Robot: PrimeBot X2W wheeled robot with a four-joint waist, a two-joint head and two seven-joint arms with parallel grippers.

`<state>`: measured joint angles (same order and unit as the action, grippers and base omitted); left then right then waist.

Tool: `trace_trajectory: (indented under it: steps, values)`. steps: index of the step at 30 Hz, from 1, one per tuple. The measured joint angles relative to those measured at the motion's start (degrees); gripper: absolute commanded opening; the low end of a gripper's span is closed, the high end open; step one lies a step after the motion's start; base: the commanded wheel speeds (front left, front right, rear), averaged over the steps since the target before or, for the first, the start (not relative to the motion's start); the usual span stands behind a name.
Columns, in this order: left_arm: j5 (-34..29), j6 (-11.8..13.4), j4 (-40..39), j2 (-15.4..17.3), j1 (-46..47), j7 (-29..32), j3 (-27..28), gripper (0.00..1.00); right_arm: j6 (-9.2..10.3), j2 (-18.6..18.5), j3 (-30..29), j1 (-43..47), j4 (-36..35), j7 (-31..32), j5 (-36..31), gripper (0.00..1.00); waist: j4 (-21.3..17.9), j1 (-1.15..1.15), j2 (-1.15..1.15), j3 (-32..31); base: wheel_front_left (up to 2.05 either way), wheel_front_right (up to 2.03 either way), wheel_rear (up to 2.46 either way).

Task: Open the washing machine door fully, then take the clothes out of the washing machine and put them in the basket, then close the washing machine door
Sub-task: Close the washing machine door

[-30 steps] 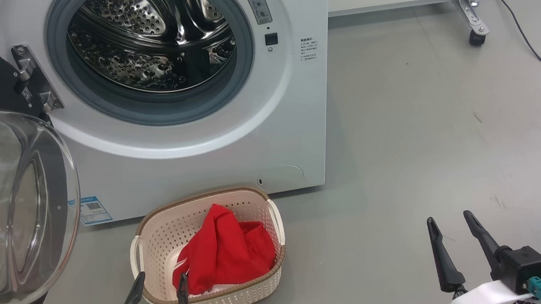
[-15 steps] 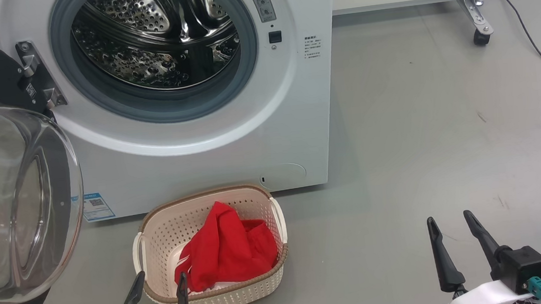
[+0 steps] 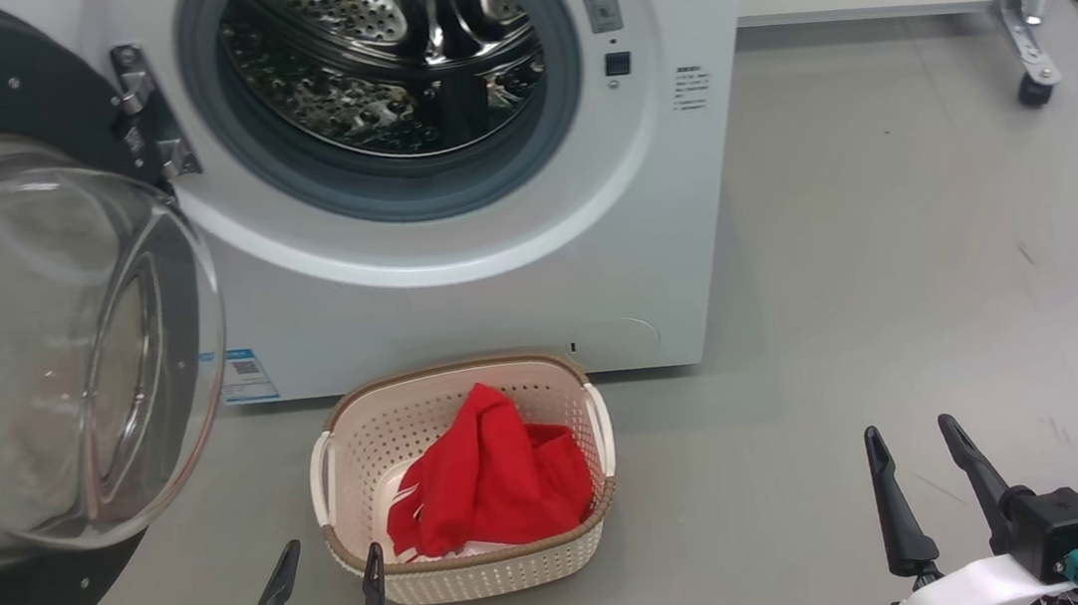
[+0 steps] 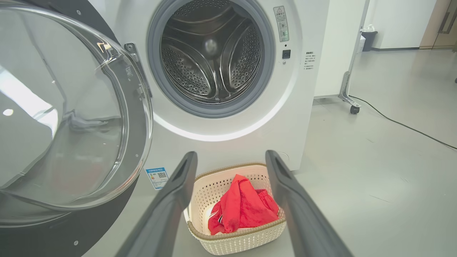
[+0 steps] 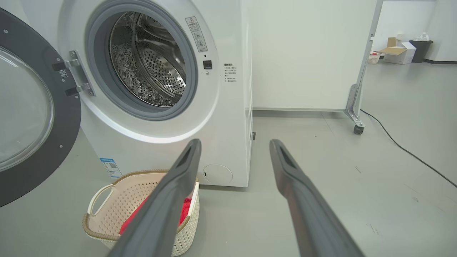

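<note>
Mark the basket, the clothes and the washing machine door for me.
basket [image 3: 482, 574], head view, front wall below the brown rim.
clothes [image 3: 488, 488], head view, middle of the red fabric.
washing machine door [image 3: 34, 356], head view, centre of the glass bowl.

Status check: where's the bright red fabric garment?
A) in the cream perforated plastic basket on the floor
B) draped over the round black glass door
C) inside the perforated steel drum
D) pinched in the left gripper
A: the red fabric clothes lie bunched inside the cream plastic basket, which stands on the floor in front of the white washing machine.
</note>
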<state>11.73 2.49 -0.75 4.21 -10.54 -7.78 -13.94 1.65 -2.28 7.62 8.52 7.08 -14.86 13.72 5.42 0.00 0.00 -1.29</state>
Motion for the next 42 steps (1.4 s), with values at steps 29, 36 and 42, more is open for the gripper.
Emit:
trace_trajectory:
  steps: [29, 36, 42]
  values:
    - [-0.8, 2.1, -0.5, 0.3, -0.1, -0.7, 4.0, 1.00, -1.43, 0.1, 4.1, 0.2, 0.3, 0.0, 0.4, 1.00, 21.3, 0.00, 0.00, -1.1, 0.00, 0.00, 0.00]
    - [-0.6, 2.7, -1.1, 0.3, -0.2, -1.4, 5.3, 1.00, -2.10, 0.1, 5.5, -0.8, 1.4, 0.0, 0.4, 1.00, 23.5, 0.00, 0.00, -0.6, 0.00, 0.00, 0.00]
    - [-0.6, 2.8, -1.5, 0.3, -0.3, -1.4, 5.5, 1.00, -2.09, 0.1, 5.7, -1.0, 1.8, 0.0, 0.4, 1.00, 23.5, 0.00, 0.00, -0.6, 0.00, 0.00, 0.00]
